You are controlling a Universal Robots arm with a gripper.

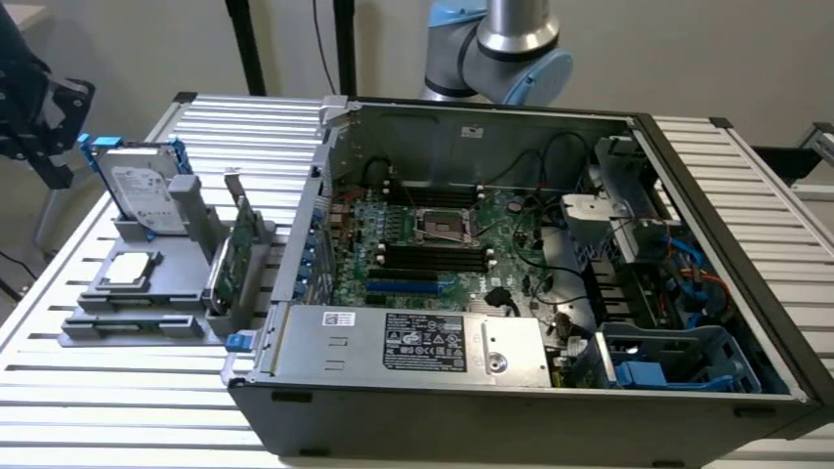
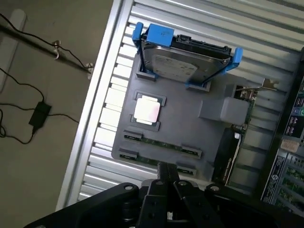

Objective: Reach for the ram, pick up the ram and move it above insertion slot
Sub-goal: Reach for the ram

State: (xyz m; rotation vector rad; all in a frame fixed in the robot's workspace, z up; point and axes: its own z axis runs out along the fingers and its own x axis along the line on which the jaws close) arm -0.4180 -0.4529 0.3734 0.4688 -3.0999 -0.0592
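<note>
Exterior view: the open computer case point(image 1: 391, 415) sits on a slatted table point(image 1: 117, 420), with the arm point(image 1: 515, 39) rising at the case's 12 o'clock. The black memory slots point(image 1: 431, 256) lie on the motherboard point(image 1: 502, 220), near the centre of the case. A grey holder point(image 1: 183, 264) stands at the case's 9 o'clock, carrying a hard drive point(image 1: 141, 193) at its far end and an upright card point(image 1: 234, 262) on the side nearest the case. Wrist view: the ram point(image 2: 164, 144) lies on edge in a narrow groove of the holder, at the end opposite the hard drive and just beyond the square processor chip point(image 2: 147, 110). The gripper point(image 2: 164, 167) hangs above that end with its fingers pressed together and pinching nothing, its tips well above the ram and not touching it. Handling: judge the ram light, stiff and fragile. Grip the long upper edge near mid-length across the board's thin faces, and avoid the chips and the contact edge.
</note>
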